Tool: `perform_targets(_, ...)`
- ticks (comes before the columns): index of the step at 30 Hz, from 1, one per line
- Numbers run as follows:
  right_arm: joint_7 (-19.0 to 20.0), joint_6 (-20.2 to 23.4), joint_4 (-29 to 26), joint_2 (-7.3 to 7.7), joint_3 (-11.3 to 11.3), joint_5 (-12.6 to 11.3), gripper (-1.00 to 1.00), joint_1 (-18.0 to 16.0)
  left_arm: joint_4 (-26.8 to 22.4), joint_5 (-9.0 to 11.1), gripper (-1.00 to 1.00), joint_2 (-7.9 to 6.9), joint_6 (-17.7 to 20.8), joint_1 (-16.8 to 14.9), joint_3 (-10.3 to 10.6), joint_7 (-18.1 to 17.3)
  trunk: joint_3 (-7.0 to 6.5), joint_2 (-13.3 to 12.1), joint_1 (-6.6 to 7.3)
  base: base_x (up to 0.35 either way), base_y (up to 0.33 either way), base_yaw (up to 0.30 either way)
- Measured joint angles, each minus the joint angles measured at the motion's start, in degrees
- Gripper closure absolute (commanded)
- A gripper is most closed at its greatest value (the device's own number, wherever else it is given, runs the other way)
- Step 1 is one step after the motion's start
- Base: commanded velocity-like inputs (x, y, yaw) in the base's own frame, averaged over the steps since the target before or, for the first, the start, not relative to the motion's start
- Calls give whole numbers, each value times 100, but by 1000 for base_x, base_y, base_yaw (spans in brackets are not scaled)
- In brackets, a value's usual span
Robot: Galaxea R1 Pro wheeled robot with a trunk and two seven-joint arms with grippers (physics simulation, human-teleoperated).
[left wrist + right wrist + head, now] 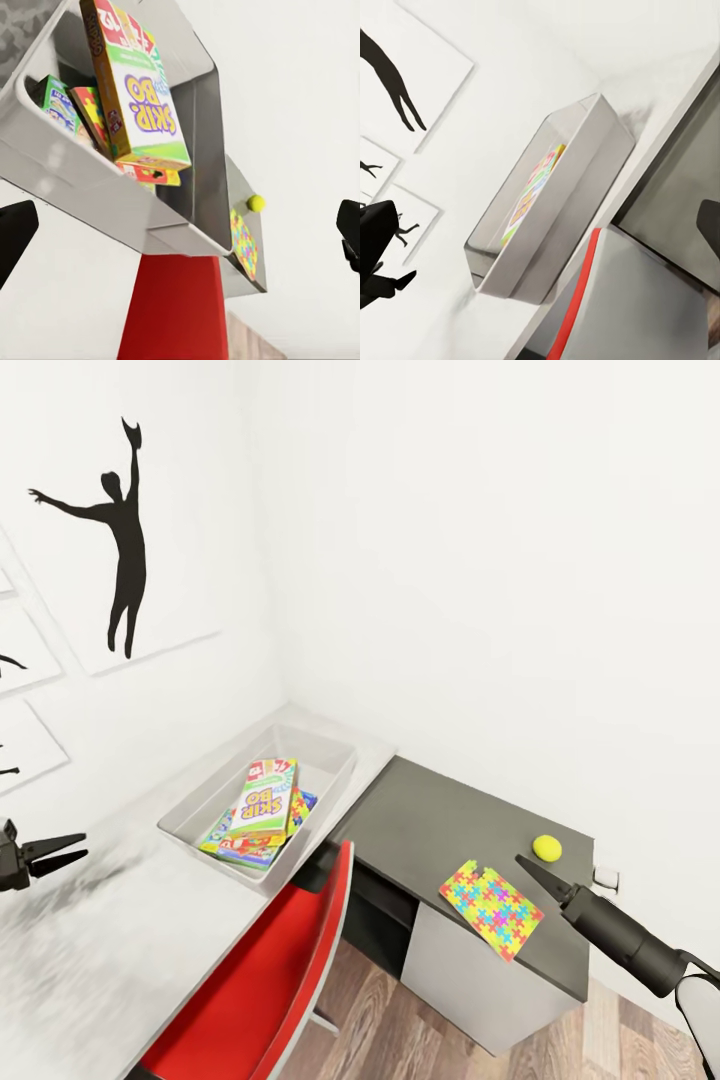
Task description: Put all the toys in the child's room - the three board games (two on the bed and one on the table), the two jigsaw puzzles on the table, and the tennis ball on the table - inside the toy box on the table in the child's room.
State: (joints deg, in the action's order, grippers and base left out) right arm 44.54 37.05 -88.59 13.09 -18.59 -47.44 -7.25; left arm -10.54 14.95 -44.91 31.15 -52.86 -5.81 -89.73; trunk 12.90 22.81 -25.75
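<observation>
Left of the toy box [330,760], the left gripper [62,853] is hovering open and empty, the box is holding the stacked board games [262,810], while right of it a jigsaw puzzle [491,908] and tennis ball [546,847] are awaiting collection beside the right gripper [527,869], also open.

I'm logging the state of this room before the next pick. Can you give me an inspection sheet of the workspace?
Surface: light table joins dark desk.
Job's things: toy box holds Skip-Bo game atop other boxes; puzzle and tennis ball lie on the desk.
Clutter: nothing seen.
Grippers: left gripper open, empty; right gripper near the puzzle, holding nothing.
Cables: nothing seen.
Surroundings: red chair, silhouette pictures, wood floor.
</observation>
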Motion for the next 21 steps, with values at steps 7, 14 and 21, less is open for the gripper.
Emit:
perform_targets(7,4,0,0,0,-5,-2,-100,0,-113,-25,-100,23,-3,0,-11,-2,-4,0,0,0,0,-6)
perform_targets(14,0,0,0,-2,0,0,-100,0,-132,-26,-100,31,-10,0,-13,-2,-4,0,0,0,0,0)
perform_targets(21,4,0,0,0,-8,-1,-100,1,-156,-32,-100,49,-26,-1,-33,-3,-13,0,0,0,0,-49)
